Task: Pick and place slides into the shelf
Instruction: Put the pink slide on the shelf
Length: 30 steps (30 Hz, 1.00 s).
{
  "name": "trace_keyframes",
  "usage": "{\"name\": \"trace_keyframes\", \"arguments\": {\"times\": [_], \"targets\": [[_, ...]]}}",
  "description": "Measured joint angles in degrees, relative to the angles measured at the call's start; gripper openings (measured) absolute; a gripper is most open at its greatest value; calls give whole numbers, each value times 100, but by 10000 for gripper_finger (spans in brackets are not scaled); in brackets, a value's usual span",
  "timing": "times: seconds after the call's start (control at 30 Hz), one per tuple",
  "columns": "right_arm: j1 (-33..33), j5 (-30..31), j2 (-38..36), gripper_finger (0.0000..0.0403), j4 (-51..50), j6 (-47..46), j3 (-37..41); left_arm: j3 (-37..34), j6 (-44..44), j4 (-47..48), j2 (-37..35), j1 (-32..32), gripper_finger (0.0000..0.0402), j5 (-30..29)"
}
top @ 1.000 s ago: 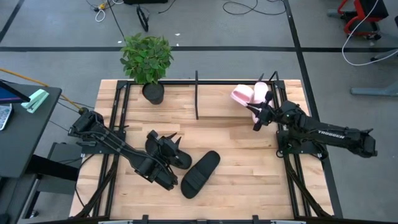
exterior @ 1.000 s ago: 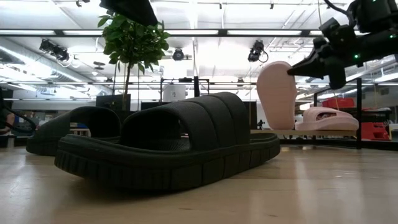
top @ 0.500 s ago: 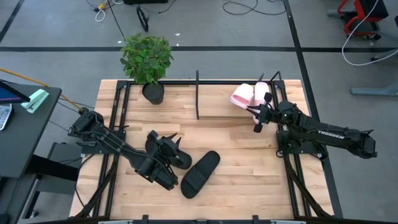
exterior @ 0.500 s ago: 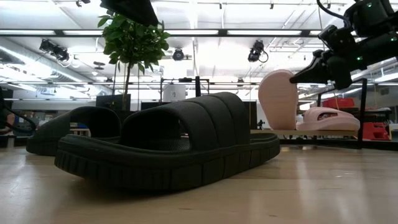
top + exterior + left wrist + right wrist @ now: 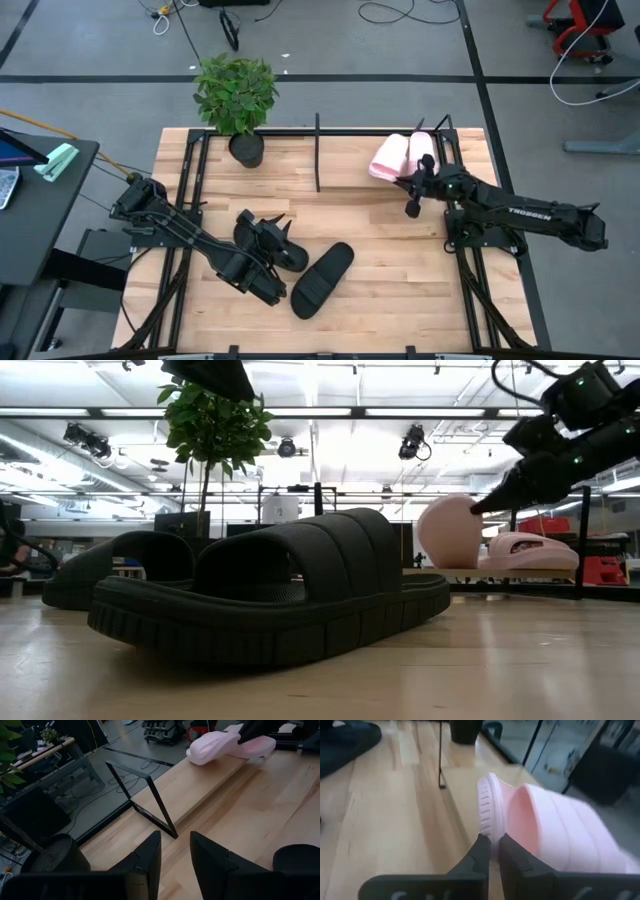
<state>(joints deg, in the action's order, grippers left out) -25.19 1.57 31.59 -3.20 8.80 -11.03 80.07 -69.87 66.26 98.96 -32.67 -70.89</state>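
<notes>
The right gripper (image 5: 492, 851) has its fingers pinched on the edge of a pink slide (image 5: 388, 157), tilted at the back of the bench (image 5: 400, 250) beside the other pink slide (image 5: 421, 148). The left gripper (image 5: 275, 233) has its fingers partly apart over a black slide (image 5: 268, 243), though a grip cannot be told. Another black slide (image 5: 322, 279) lies just beside it, and the shelf (image 5: 317, 152) stands at the back.

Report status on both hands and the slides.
Right hand shut on pink slide at shelf. Left hand open, empty, beside two black slides. Nothing in the way.
</notes>
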Motion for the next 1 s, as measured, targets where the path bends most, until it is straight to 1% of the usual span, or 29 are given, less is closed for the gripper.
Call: {"name": "trace_keyframes", "arguments": {"times": [0.13, 0.5, 0.73, 0.87, 1.0], "targets": [[2, 0, 120, 20, -295, -418, 0, 2, 2, -2, 0, -9, 107, 0], [0, 35, 254, 31, -445, -1333, 0, 2, 0, -2, 0, -76, 107, 2], [199, 109, 256, 67, -814, -1487, 0, 2, -2, -4, 0, -107, 107, 7], [328, 343, 256, 85, -1083, -1767, -73, 2, -3, -4, 0, -107, 107, 7], [501, 617, 256, 92, -1435, -1943, -280, 2, -4, -7, 2, -107, 107, 7]]}}
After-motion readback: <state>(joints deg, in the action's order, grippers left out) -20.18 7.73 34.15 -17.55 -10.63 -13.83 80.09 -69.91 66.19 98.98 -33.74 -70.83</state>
